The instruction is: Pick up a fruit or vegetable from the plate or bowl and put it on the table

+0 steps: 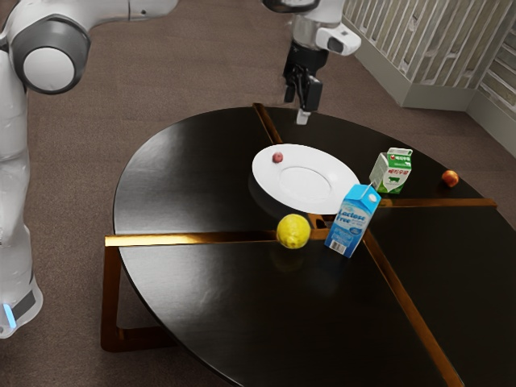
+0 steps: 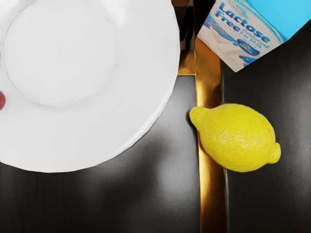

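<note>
Above the table's far edge hangs my gripper (image 1: 302,101), higher than the plate and apart from everything on the table. The white plate (image 1: 272,179) holds one small reddish fruit (image 1: 277,158), lying on its rim area. In the wrist view the plate (image 2: 141,73) takes up the upper left, and part of the red fruit (image 2: 2,101) shows at the left edge. A yellow lemon (image 1: 293,231) rests on the table beside the plate; the wrist view has this lemon (image 2: 238,138) off the plate's rim.
A blue and white milk carton (image 1: 351,221) stands near the lemon and plate. Farther toward the exterior view's right are a green and white carton (image 1: 391,172) and an orange-red fruit (image 1: 450,178). Brown strips cross the dark round table (image 1: 193,302).
</note>
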